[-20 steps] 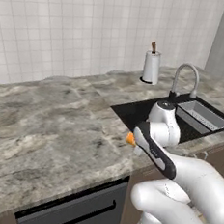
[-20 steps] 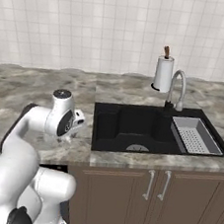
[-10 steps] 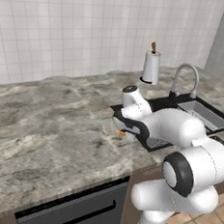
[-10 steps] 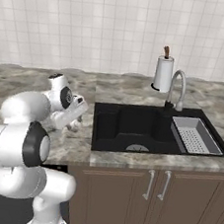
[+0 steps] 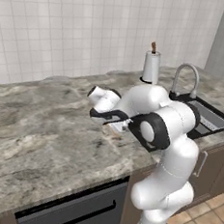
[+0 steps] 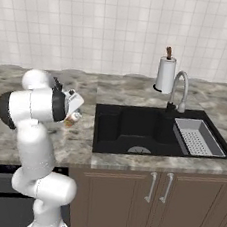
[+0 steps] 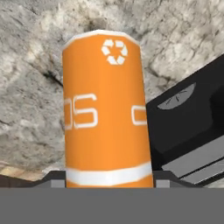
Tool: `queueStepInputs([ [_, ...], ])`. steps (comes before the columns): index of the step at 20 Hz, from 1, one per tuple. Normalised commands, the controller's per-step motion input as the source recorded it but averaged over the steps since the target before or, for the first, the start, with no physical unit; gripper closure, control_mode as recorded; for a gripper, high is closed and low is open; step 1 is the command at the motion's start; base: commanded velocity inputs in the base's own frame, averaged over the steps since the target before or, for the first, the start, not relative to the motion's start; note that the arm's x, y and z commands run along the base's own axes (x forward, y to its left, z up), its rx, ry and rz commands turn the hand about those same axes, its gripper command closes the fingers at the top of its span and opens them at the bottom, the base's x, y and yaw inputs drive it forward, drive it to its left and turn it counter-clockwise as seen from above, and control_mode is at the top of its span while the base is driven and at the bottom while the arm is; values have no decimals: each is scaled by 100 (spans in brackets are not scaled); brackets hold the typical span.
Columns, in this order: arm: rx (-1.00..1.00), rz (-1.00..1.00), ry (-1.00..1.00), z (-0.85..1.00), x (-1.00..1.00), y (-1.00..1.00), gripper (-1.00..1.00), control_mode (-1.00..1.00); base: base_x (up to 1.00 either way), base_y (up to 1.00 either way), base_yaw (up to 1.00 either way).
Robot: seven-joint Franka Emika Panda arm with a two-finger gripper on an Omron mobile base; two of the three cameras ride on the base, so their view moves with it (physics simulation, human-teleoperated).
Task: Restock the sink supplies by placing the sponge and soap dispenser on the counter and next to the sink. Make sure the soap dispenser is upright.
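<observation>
- Slim orange soap dispenser bottle (image 7: 105, 109) is held between the dark fingertips of the two-finger gripper (image 7: 109, 177), jaws clamped on it.
- It is carried above the grey-brown marbled stone counter (image 6: 76, 146), just left of the black recessed sink (image 6: 133, 130).

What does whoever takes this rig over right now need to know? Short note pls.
Gripper: shut on the soap dispenser, held over the counter just left of the sink.
Dispenser: orange body shows at the hand in the right base view; I cannot tell whether it is touching the counter or upright.
Sponge: not located from these views.
Done: dispenser picked up and brought beside the sink.
Left: set it down upright next to the sink, release, then find the sponge and place it there too.
</observation>
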Motion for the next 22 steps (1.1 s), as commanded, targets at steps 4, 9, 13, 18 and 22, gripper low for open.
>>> queueStepInputs([
  [4,-26,0,45,-9,68,22,100,-100,0,0,0],
  [9,-17,0,32,-15,56,1,100,-100,0,0,0],
  [13,-5,-1,5,-63,13,-5,100,-100,0,0,0],
  [18,-6,-4,0,-60,1,-18,100,-100,0,0,0],
  [22,-4,-4,0,-36,0,-20,100,-100,0,0,0],
])
